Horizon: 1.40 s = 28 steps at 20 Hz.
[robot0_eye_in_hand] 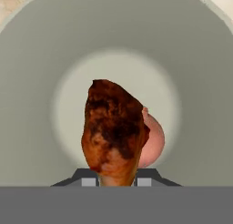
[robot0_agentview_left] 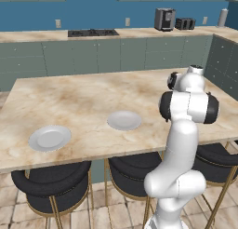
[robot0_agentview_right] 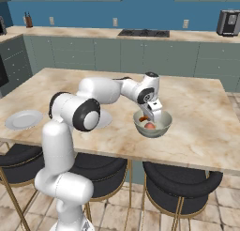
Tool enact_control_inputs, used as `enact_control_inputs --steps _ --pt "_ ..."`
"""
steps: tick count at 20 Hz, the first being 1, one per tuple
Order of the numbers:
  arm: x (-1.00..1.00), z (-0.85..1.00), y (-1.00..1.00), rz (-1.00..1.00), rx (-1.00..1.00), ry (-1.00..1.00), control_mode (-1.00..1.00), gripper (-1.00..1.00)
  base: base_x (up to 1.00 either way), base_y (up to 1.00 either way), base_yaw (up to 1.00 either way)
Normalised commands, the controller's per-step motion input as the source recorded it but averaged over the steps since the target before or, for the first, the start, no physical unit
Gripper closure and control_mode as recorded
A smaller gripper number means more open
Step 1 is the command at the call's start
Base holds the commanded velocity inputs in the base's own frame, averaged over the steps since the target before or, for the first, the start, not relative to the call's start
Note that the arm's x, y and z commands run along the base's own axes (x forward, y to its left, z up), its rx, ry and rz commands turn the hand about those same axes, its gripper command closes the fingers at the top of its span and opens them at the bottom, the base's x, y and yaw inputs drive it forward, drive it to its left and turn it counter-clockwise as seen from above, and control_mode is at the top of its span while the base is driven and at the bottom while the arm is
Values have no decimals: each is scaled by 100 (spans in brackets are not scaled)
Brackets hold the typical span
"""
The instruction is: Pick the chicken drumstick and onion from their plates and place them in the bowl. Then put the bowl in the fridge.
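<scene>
Over the deep pale grey bowl (robot0_agentview_right: 159,127), the gripper (robot0_eye_in_hand: 117,181) clamps the brown-orange chicken drumstick (robot0_eye_in_hand: 114,132). Beneath it, the small round onion (robot0_eye_in_hand: 152,143) lies inside the bowl.

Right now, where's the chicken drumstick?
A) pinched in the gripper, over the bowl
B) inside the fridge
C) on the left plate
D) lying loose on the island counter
A: in the hand view the chicken drumstick sits between the fingertips of the gripper, hanging inside the bowl with the onion behind it; both plates are bare.
</scene>
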Motion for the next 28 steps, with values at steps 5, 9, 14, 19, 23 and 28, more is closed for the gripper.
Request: enact_control_inputs --steps 5,9,14,19,23,28 --pt "10 -14 6 0 10 1 -100 100 0 0 0" --pt "15 -14 4 0 6 3 -100 100 0 0 0" --pt "15 -13 2 0 3 4 -100 100 0 0 0" --pt "13 -11 0 0 0 4 -100 100 0 0 0" --pt "8 -8 0 0 0 4 -100 100 0 0 0" --pt "1 -11 0 0 0 2 -100 -100 0 0 0"
